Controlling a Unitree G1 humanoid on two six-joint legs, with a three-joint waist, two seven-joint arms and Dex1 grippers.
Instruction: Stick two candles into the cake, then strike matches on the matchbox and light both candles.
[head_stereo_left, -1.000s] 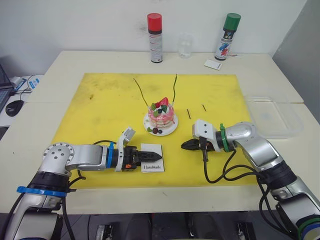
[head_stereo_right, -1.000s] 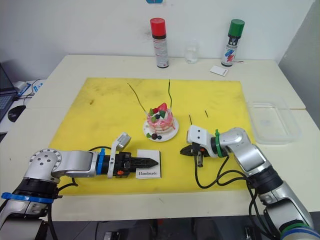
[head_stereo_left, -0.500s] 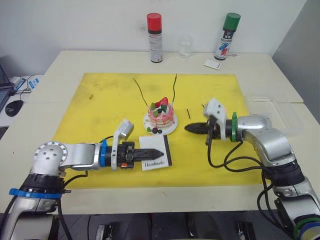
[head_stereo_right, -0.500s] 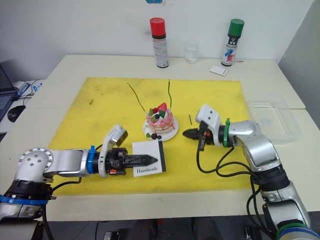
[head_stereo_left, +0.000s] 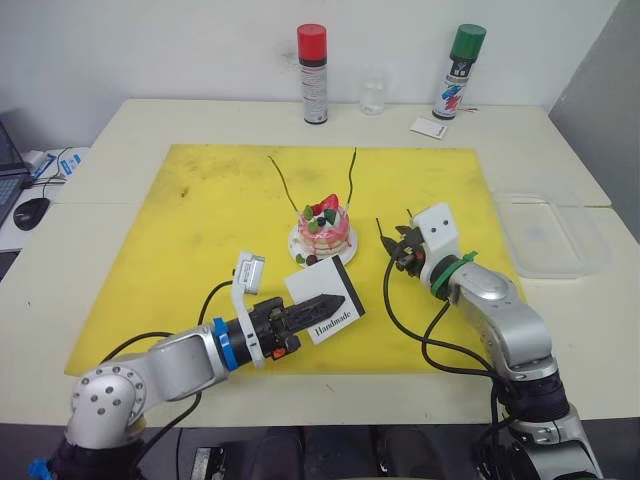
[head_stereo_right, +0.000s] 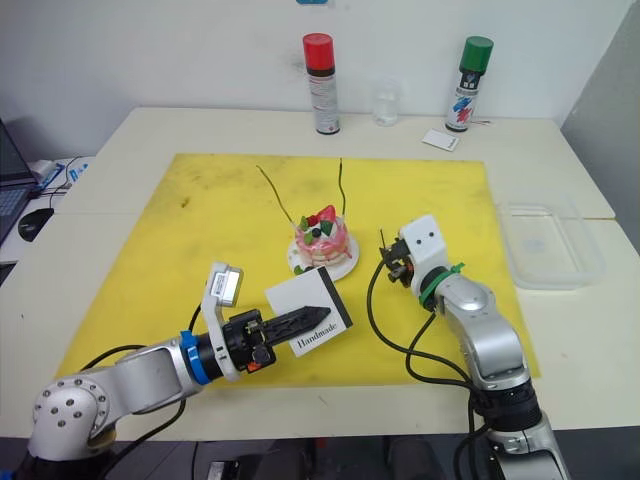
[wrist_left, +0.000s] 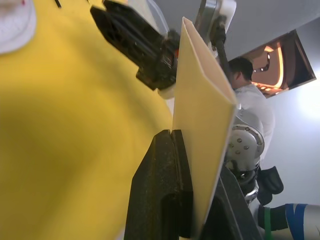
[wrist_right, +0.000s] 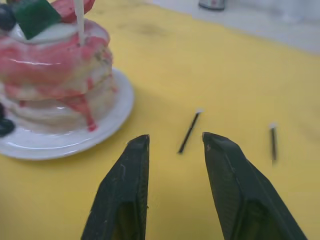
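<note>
Left hand clamps the white matchbox, "Handmade" readable, lifted near the cake. Right hand spread open over one match.

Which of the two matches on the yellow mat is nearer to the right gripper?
The match nearer the cake: it lies just ahead of the open right gripper, between its fingertips. The other match lies farther out, away from the cake.

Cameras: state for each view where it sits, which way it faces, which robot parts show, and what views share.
Left eye, right eye: head-mounted, looking down over the yellow mat; both arms show.
Left wrist: looks along the left pincer, shut on the flat white "Handmade" matchbox.
Right wrist: looks along the open right pincer at two short dark matches.
Shared: small pink-and-white cake with two thin green candles.
</note>
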